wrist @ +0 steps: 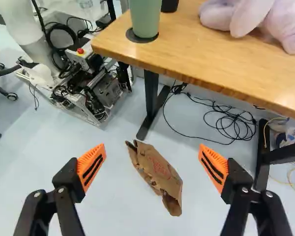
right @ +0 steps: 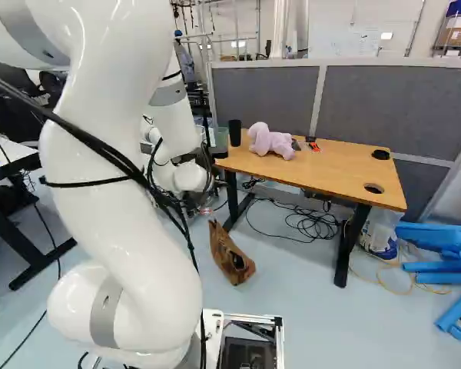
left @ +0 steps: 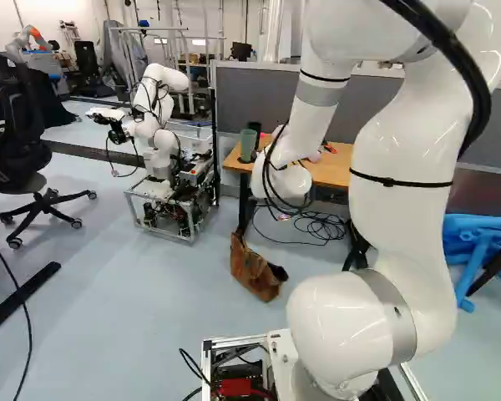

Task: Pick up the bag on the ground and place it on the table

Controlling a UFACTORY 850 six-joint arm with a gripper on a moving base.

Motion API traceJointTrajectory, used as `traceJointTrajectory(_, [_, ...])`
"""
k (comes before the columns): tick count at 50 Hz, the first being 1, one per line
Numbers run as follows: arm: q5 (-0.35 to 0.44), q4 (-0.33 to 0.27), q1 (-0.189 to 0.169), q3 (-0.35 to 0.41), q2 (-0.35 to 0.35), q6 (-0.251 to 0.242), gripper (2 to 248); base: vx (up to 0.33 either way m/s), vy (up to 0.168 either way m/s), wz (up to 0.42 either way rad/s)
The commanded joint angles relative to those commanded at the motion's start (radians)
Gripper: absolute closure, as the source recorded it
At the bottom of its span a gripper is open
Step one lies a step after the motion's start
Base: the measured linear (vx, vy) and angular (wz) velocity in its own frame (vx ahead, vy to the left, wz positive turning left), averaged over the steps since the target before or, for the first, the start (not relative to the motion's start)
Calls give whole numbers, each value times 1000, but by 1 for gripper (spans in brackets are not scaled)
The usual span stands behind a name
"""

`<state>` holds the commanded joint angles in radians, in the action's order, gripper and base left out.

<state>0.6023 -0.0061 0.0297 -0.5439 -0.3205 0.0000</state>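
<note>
A crumpled brown paper bag [left: 257,271] lies on the floor in front of the wooden table [left: 330,173], in the left base view. The right base view shows the same bag [right: 230,255] left of the table [right: 330,171]. In the wrist view my gripper [wrist: 152,164] is open, its orange-padded fingers wide apart with nothing held. Beyond the fingertips and well below them, the bag [wrist: 160,174] shows in the gap, apart from both fingers. In both base views the gripper is hidden behind the arm.
On the table stand a green cup [wrist: 145,17], a black cup [right: 235,132] and a pink plush toy [right: 271,141]. A table leg [wrist: 151,101] and coiled black cables [right: 311,223] are near the bag. Another robot [left: 163,150] stands beyond. Blue padded tubes [right: 446,265] lie right of the table.
</note>
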Motion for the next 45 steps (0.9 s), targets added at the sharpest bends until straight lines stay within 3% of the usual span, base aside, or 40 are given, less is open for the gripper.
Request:
traceJointTrajectory(24, [-121, 0, -1, -91, -129, 0, 3, 0, 0, 0])
traceJointTrajectory(45, [-133, 0, -2, -190, -250, 0, 3, 0, 0, 0])
